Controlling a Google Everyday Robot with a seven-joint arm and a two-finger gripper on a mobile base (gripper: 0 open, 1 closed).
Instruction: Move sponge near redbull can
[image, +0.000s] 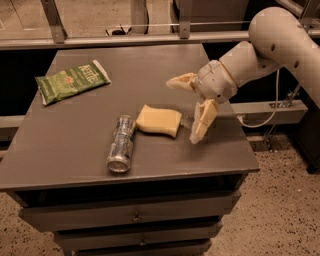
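A dark grey cabinet top (65, 150) fills the middle of the scene. It stands on a speckled floor (285, 210), and its drawers (135, 217) show in the front, below the redbull can.

The redbull can (121, 143) lies on its side close to the front edge of the top, with its shiny round end turned to the camera and its body pointing away and a little to the right.

The sponge (159, 120) lies flat on the top, just to the right of the far end of the can. It seems to touch the can there, but I cannot say for sure whether a thin gap is between them.

Further to the right of the can, beyond the sponge, is the gripper (184, 111). Its two pale fingers are spread wide apart and they hold nothing. One finger (202, 122) points down to the surface, just beside the right end of the sponge. The other finger reaches out above, on the far side of the sponge. The white arm (280, 40) goes up and to the right from there.

Far behind the can and to the left, well apart from it, a green chip bag (72, 81) lies flat. Beyond it, behind the cabinet, runs a metal rail (125, 40).
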